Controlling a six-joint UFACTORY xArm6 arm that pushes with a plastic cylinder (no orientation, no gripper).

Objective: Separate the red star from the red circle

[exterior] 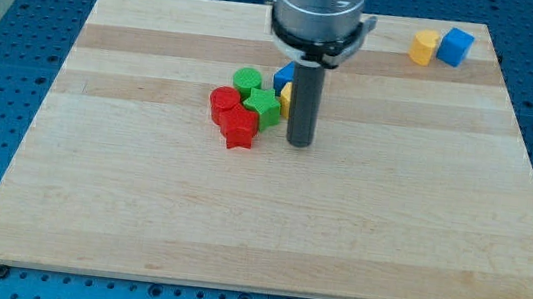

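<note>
1. plainly, the relation that matters: my tip [298, 143] stands on the table [137, 225] just to the view's right of the central cluster, and the red star [240, 126] lies to the view's left of it, slightly toward the view's bottom, with the green star [263, 106] between them higher up.
2. the red star touches the red circle [223, 101]; the circle sits at the star's upper left, so the pair's line runs from the view's upper left to lower right.
3. judging from this, a push that parts them has to catch the star alone. from the tip's present side, a straight push leftward would likely drive the star along the circle, or both together; coming in from the view's top between the two looks blocked by the green circle [247, 79] and green star.
4. there are no jaws on this arm, only the rod, so there is nothing spread or pinched to report.
5. the red star looks small, bright red, chunky, points blunt, lying flat; its lower edge faces bare table.
6. behind the rod a blue block [283, 74] and a yellow block [286, 95] peek out, shapes unclear. a yellow block and a blue block lie close together at the view's top right.
</note>
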